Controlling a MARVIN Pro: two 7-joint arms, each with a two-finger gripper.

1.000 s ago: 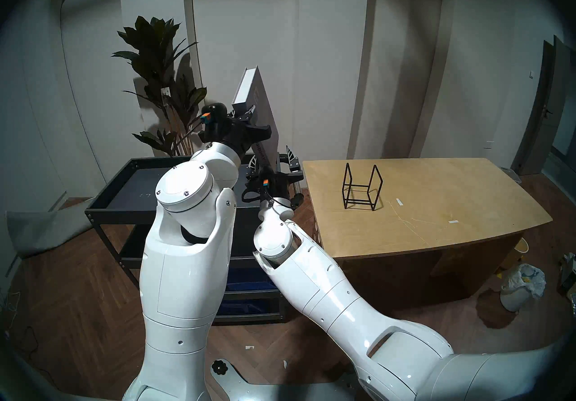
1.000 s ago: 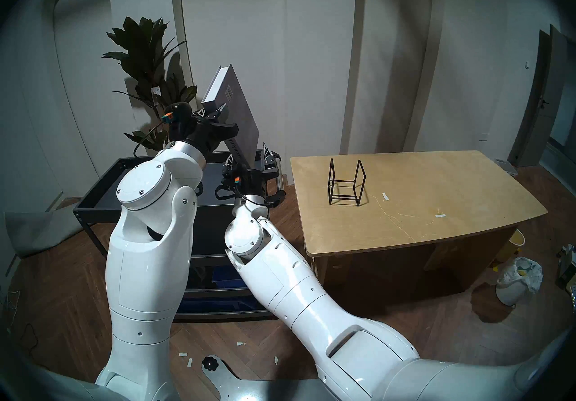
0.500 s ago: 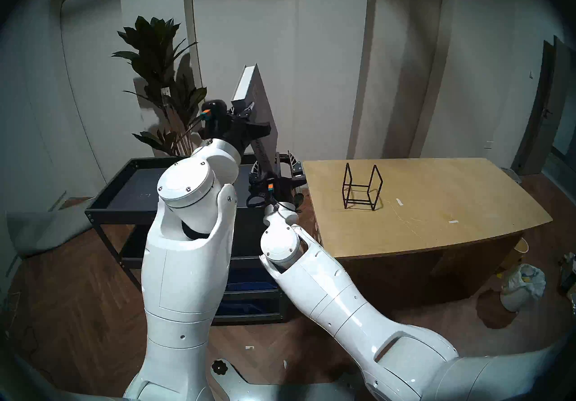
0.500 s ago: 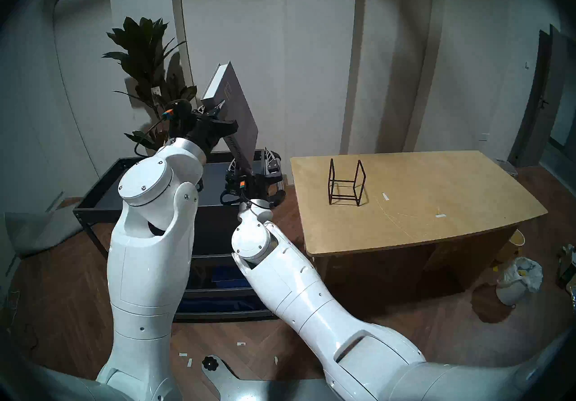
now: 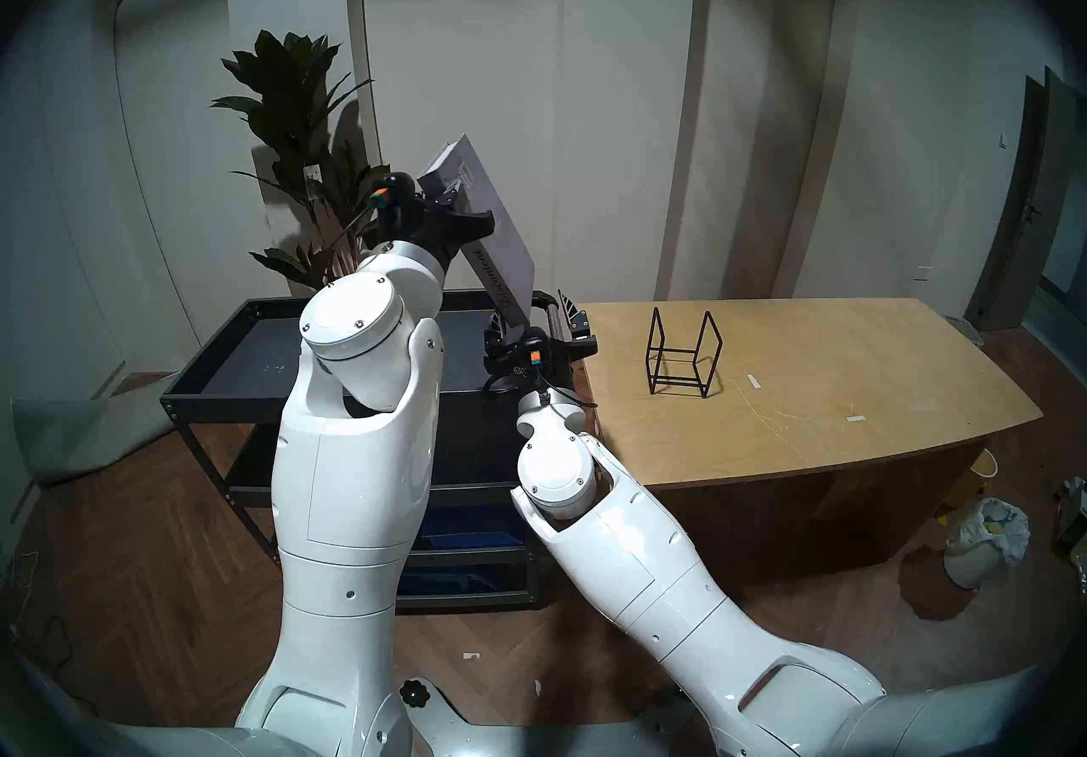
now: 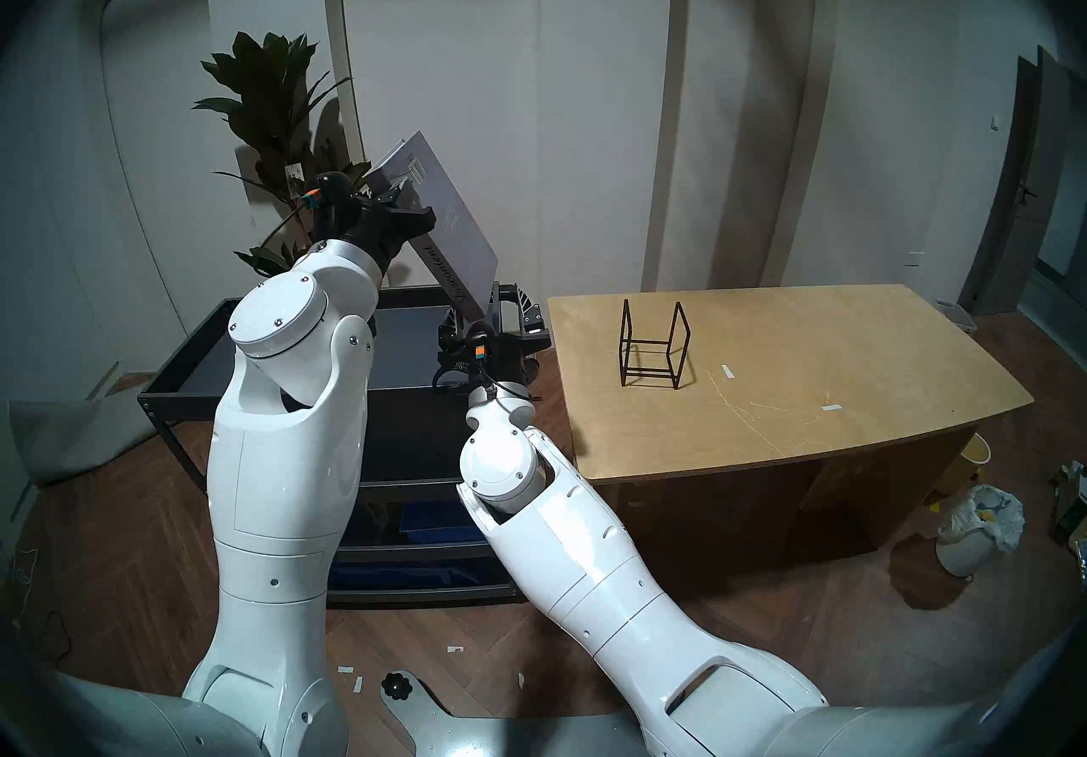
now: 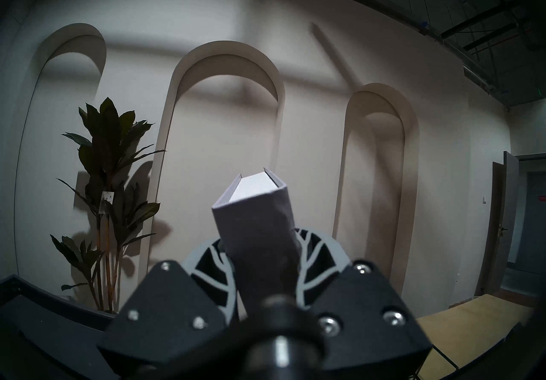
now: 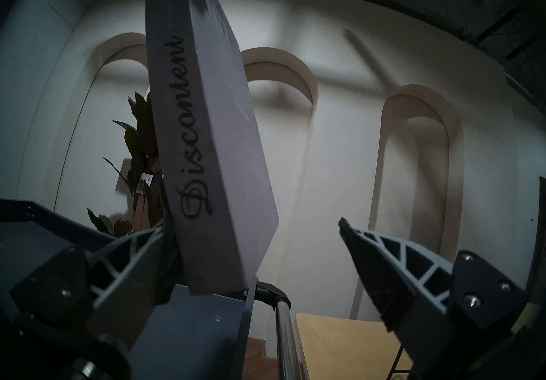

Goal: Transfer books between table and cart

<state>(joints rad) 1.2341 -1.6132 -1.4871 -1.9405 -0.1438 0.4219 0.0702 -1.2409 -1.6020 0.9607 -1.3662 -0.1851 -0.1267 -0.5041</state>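
- While the hardcover book (image 5: 491, 232) is off every surface, the transfer is only part done: it hangs tilted in the air above the right end of the cart (image 5: 247, 353), spine w/ "Discontent" facing the head cams, lower corner down near the cart's push handle (image 5: 553, 306).
- Left gripper (image 5: 450, 197) is clamped on the book's upper end; left wrist view shows the spine running up between both fingers, so the grip looks firm. Book's whole weight appears to be on this one hand.
- Right gripper (image 5: 532, 317) is spread wide, holding nothing. In the right wrist view the book's lower corner sits just beside its left-side finger (image 8: 130, 255); can't tell if they touch. Other finger is well apart from the book.
- Cart's tray top looks bare where visible; arms hide part of it.
- Plywood table (image 5: 823, 444) carries only the black wire rack (image 5: 682, 353), near its far-left corner, empty.
- Judgement: pickup off the table and handover from right to left gripper done; set-down on the cart still left.
- Bins on the cart's lower shelves too hidden to read for more books.
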